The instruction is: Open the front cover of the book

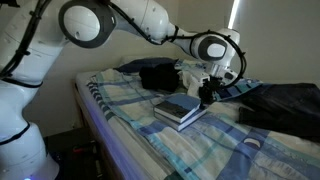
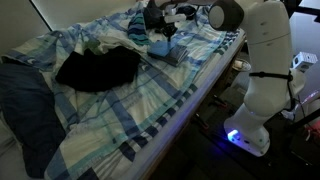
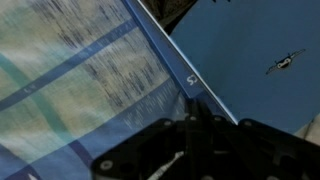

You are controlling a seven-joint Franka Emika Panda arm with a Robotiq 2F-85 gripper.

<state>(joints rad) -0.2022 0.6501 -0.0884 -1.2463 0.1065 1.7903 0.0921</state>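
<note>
In an exterior view the book (image 1: pixel 178 110) lies shut on the plaid bedding (image 1: pixel 125 115), with the gripper (image 1: pixel 207 95) at its far corner, perhaps touching. In an exterior view the gripper (image 2: pixel 160 32) hangs beyond the dark clothing (image 2: pixel 97 68). In the wrist view the front cover (image 3: pixel 250 80) lies flat beside the bedding; the blur hides how far the jaws are spread.

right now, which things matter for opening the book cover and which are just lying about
For the job: thick dark blue-grey hardback book, its dark front cover, black tool.
Lying about: blue plaid bedding, black clothing heap, blue-grey cloth.
</note>
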